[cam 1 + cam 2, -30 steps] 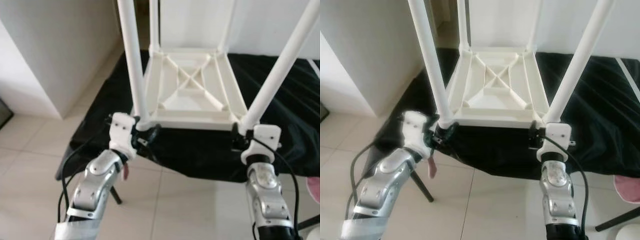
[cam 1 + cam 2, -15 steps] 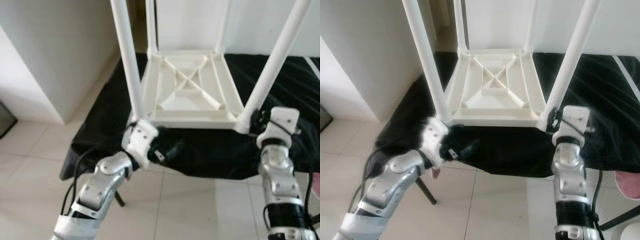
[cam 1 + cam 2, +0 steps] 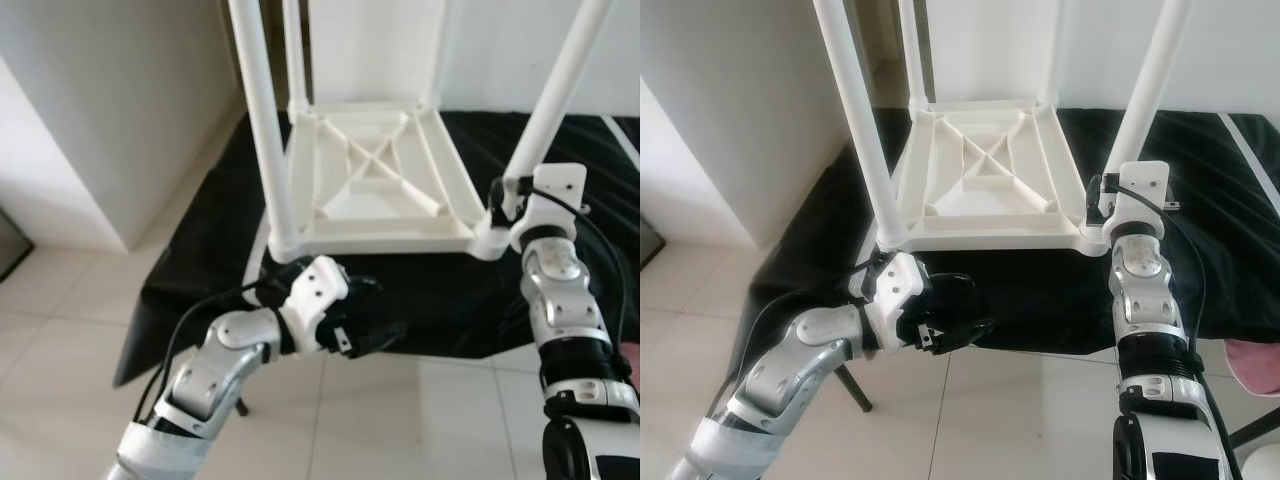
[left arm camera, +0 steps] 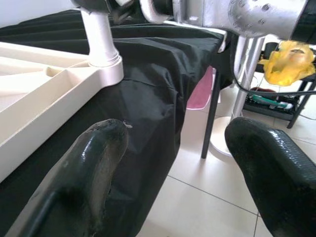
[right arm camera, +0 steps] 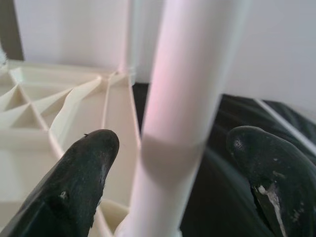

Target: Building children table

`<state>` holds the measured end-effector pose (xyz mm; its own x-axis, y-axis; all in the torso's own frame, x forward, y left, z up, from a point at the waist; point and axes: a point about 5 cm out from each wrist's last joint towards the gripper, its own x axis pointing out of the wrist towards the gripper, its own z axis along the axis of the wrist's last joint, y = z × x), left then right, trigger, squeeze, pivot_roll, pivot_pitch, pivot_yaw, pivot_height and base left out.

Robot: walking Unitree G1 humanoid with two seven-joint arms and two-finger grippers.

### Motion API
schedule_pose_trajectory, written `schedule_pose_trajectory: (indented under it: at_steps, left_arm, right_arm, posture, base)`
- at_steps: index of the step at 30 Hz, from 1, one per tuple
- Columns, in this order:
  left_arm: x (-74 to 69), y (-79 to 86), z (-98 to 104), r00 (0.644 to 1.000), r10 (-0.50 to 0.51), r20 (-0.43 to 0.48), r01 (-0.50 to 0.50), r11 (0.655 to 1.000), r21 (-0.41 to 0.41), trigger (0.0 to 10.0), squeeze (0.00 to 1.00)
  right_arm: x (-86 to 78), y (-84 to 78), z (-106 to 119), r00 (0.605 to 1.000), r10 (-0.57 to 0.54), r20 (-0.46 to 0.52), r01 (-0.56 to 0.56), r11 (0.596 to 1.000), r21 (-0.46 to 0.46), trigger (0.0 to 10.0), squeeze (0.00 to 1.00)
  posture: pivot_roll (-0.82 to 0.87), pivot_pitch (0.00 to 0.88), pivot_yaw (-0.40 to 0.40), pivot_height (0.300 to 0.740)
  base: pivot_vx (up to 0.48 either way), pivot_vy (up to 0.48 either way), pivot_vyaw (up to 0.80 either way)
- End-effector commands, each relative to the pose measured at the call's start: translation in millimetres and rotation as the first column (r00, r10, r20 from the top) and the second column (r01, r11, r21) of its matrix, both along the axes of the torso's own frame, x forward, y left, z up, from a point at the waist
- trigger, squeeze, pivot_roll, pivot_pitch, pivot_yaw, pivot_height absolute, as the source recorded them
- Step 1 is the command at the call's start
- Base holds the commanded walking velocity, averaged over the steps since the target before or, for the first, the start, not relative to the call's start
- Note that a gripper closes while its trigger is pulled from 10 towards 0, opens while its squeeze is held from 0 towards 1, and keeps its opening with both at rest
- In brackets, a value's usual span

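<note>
The white children's table (image 3: 375, 190) lies upside down on a black cloth (image 3: 210, 250), its legs pointing up. My left gripper (image 3: 385, 310) hangs at the cloth's front edge, pointing right. It is open and holds nothing, and in the left wrist view its fingers (image 4: 98, 163) frame the cloth and floor. My right gripper (image 3: 503, 200) is at the base of the front right leg (image 3: 548, 110). It stands open, with the leg (image 5: 182, 98) between its two fingers (image 5: 79, 182). The front left leg (image 3: 262, 120) stands free.
A white wall block (image 3: 100, 110) stands at the left over the tile floor (image 3: 60, 330). A pink object (image 3: 1255, 365) lies low at the right. In the left wrist view a stand's pole (image 4: 242, 74) and a yellow item (image 4: 291, 59) sit beyond the cloth.
My left gripper has left the front left leg's base and swung right, to the cloth's edge. My right gripper has risen to the right side of the front right leg.
</note>
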<state>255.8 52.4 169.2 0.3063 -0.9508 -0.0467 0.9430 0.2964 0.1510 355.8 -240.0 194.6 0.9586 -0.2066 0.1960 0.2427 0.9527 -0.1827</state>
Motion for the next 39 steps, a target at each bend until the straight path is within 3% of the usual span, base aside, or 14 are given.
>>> schedule_pose_trajectory:
  at_steps: [1, 6, 19, 20, 27, 28, 29, 32, 33, 34, 35, 36, 38, 39]
  left_arm:
    - [-2.9, 0.9, -1.5, 1.0, -0.007, -0.007, 0.007, 1.0, 0.02, 10.0, 0.0]
    - [-4.8, 0.8, -3.3, 1.0, -0.009, -0.011, 0.009, 1.0, 0.027, 10.0, 0.0]
    - [-1.4, -5.0, -2.4, 1.0, 0.0, -0.001, 0.0, 0.999, 0.034, 10.0, 0.0]
    - [-1.4, -5.2, -2.3, 1.0, 0.001, -0.001, -0.001, 0.999, 0.035, 10.0, 0.0]
    - [-2.9, -6.3, -6.9, 1.0, 0.015, -0.005, -0.015, 0.998, 0.054, 10.0, 0.0]
    - [-2.7, -6.2, -9.1, 1.0, 0.025, -0.007, -0.024, 0.998, 0.059, 10.0, 0.0]
    - [-0.3, -5.2, -12.4, 0.998, 0.054, -0.01, -0.053, 0.997, 0.062, 10.0, 0.0]
    - [9.3, -1.2, -21.1, 0.988, 0.144, -0.051, -0.141, 0.988, 0.062, 10.0, 0.0]
    - [22.6, 6.7, -30.1, 0.964, 0.257, -0.072, -0.25, 0.964, 0.089, 10.0, 0.0]
    - [22.6, 6.7, -30.1, 0.964, 0.257, -0.072, -0.25, 0.964, 0.089, 10.0, 0.0]
    - [32.4, 14.3, -36.5, 0.937, 0.342, -0.076, -0.333, 0.936, 0.113, 10.0, 0.0]
    - [39.5, 20.6, -40.9, 0.912, 0.402, -0.079, -0.39, 0.911, 0.134, 10.0, 0.0]
    - [44.1, 25.5, -43.6, 0.893, 0.441, -0.09, -0.426, 0.893, 0.144, 10.0, 0.0]
    - [49.7, 31.3, -45.0, 0.875, 0.473, -0.099, -0.456, 0.876, 0.155, 10.0, 0.0]
  right_arm:
    - [3.2, 2.2, -1.8, 0.999, 0.05, -0.01, -0.05, 0.999, 0.005, 10.0, 0.0]
    - [5.9, 1.1, -1.9, 0.997, 0.074, -0.012, -0.073, 0.997, 0.022, 10.0, 0.0]
    - [34.7, -6.5, 38.3, 0.993, 0.121, 0.002, -0.121, 0.993, -0.005, 10.0, 0.0]
    - [36.7, -4.6, 40.8, 0.99, 0.143, 0.0, -0.143, 0.99, -0.004, 0.0, 0.0]
    - [40.7, 2.5, 36.1, 0.978, 0.204, -0.048, -0.203, 0.979, 0.024, 0.0, 0.0]
    - [41.8, 3.4, 34.2, 0.976, 0.212, -0.059, -0.209, 0.977, 0.041, 0.8, 0.0]
    - [42.6, 3.8, 33.0, 0.975, 0.214, -0.066, -0.211, 0.976, 0.055, 10.0, 0.0]
    - [44.0, 3.7, 32.1, 0.973, 0.222, -0.062, -0.215, 0.971, 0.104, 10.0, 0.0]
    - [44.3, 1.7, 32.2, 0.975, 0.216, -0.053, -0.205, 0.965, 0.161, 8.2, 0.0]
    - [44.3, 1.7, 32.2, 0.975, 0.216, -0.053, -0.205, 0.965, 0.161, 8.2, 0.0]
    - [44.5, 0.5, 33.1, 0.975, 0.22, -0.038, -0.208, 0.956, 0.206, 3.3, 0.0]
    - [44.5, -0.3, 33.8, 0.974, 0.224, -0.027, -0.211, 0.947, 0.241, 4.2, 0.0]
    - [44.6, -1.2, 34.2, 0.974, 0.226, -0.018, -0.212, 0.937, 0.277, 4.2, 0.0]
    - [44.5, -2.7, 35.7, 0.973, 0.229, 0.004, -0.218, 0.918, 0.332, 10.0, 0.0]
  posture:
    - [0.02, 0.0, 0.01, 0.74]
    - [0.02, 0.0, 0.008, 0.74]
    - [0.01, 0.0, 0.002, 0.74]
    - [0.01, 0.0, 0.002, 0.74]
    - [0.02, 0.0, -0.006, 0.74]
    - [0.02, 0.0, -0.006, 0.74]
    - [0.02, 0.0, -0.009, 0.74]
    - [0.02, 0.0, -0.011, 0.74]
    - [0.02, 0.0, -0.008, 0.74]
    - [0.02, 0.0, -0.008, 0.74]
    - [0.02, 0.0, -0.007, 0.74]
    - [0.02, 0.0, -0.007, 0.74]
    - [0.02, 0.003, -0.006, 0.74]
    - [0.02, 0.012, -0.005, 0.74]
  base:
    - [0.0, 0.0, 0.0]
    - [0.0, 0.0, 0.0]
    - [0.0, 0.0, 0.0]
    - [0.0, 0.0, 0.0]
    - [0.0, 0.0, 0.0]
    - [0.0, 0.0, 0.0]
    - [0.0, 0.0, 0.0]
    - [0.0, 0.0, 0.0]
    - [0.0, 0.0, 0.0]
    - [0.0, 0.0, 0.0]
    - [0.0, 0.0, 0.0]
    - [0.0, 0.0, 0.0]
    - [0.0, 0.0, 0.0]
    - [0.0, 0.0, 0.0]
